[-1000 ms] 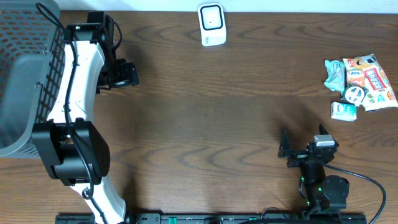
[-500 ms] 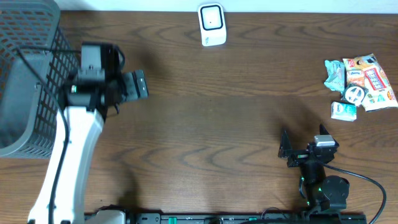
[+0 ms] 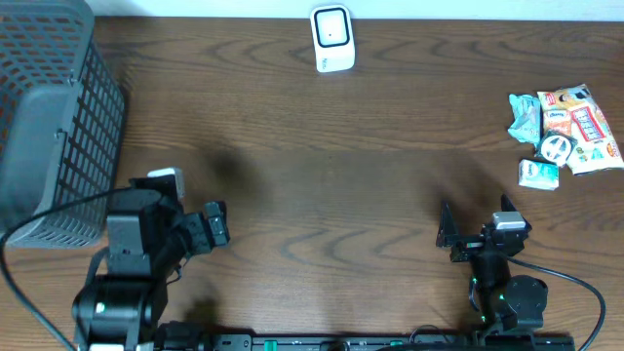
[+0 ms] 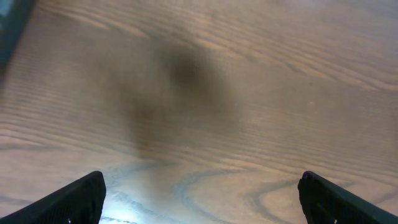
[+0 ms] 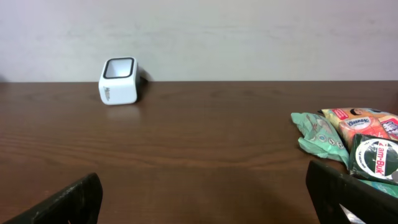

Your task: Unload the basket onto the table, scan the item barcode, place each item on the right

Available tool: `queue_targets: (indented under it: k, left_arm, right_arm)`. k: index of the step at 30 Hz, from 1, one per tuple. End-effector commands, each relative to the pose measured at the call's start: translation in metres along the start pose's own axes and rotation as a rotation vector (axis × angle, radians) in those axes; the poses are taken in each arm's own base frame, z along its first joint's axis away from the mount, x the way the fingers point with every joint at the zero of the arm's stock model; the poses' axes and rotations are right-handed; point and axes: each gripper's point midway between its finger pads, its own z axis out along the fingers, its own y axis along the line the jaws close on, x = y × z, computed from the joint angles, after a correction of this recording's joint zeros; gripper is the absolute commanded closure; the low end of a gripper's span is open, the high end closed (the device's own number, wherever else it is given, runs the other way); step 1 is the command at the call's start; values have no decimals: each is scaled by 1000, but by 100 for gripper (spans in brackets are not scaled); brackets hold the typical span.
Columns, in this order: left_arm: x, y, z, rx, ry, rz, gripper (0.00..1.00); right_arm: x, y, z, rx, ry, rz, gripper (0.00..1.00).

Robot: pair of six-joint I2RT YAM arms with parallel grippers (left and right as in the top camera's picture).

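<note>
The left gripper (image 3: 215, 225) has its jaws spread wide with nothing between them; in its wrist view the two dark fingertips (image 4: 81, 196) sit at the bottom corners of the frame over bare, blurred wood grain. It hangs well above the near left part of the table (image 3: 322, 185), its arm folded back toward the front edge. The right gripper (image 3: 475, 222) also stands with its jaws fully apart and empty, near the front edge on the right side, and its wrist view looks level across the tabletop between its fingers (image 5: 74, 199). Beyond it, a heap of packets (image 3: 565, 132) lies at the far right edge of the table, well apart from both grippers, with a small green and white packet (image 3: 538, 174) just beside the heap on its near side. The white scanner (image 3: 331, 39) stands at the middle of the far edge, its window facing up and forward. A grey mesh basket (image 3: 49, 127) fills the far left corner, apart from the left gripper
</note>
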Motion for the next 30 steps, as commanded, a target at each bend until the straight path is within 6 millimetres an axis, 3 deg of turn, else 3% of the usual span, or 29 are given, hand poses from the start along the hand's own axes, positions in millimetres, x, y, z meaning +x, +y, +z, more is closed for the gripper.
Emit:
queue_targets:
  k: [1, 6, 12, 19, 30]
  left_arm:
    - [3, 3, 0, -8, -1, 58, 2]
    - [17, 7, 7, 1, -32, 75, 2]
    - [12, -7, 7, 133, -293, 113, 2]
    - [29, -2, 20, 137, -310, 123, 2]
    - [3, -9, 21, 197, -599, 161, 2]
  right_arm:
    - [1, -3, 0, 16, 0, -14, 1]
    - [1, -3, 0, 16, 0, -14, 1]
    - [1, -3, 0, 16, 0, -14, 1]
    - [1, -3, 0, 16, 0, -14, 1]
    - [1, -3, 0, 16, 0, -14, 1]
